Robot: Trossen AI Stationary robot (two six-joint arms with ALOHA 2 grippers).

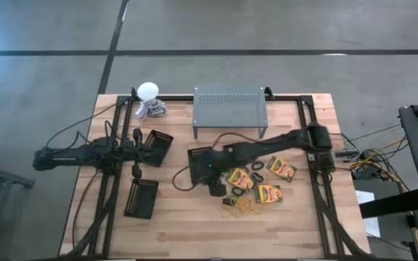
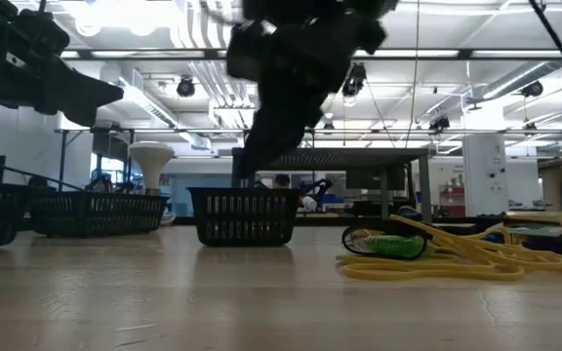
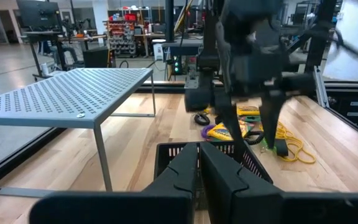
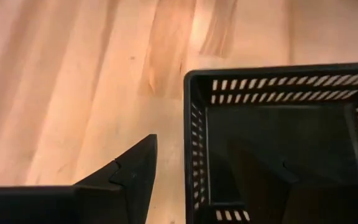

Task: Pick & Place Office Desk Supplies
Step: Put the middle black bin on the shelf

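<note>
**Right gripper spread over the middle basket**

The left gripper (image 1: pixel 138 135) waits at the table's left, fingers together. The right gripper (image 4: pixel 216 180) stands apart over a black basket (image 4: pixel 278 124). The crayon boxes (image 1: pixel 281 169) and rubber bands (image 1: pixel 239 210) lie just to its right.

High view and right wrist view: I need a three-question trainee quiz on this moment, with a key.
1. True or false: all three crayon boxes lie on the table, outside any basket.
2. The right gripper has its fingers: A) shut on a crayon box; B) open, one on each side of a black basket wall; C) open over the rubber bands.
3. How many black baskets does the high view show?

Key: 1 true. 2 B. 3 three. The left gripper waits on the left side of the table with its fingers shut.
</note>
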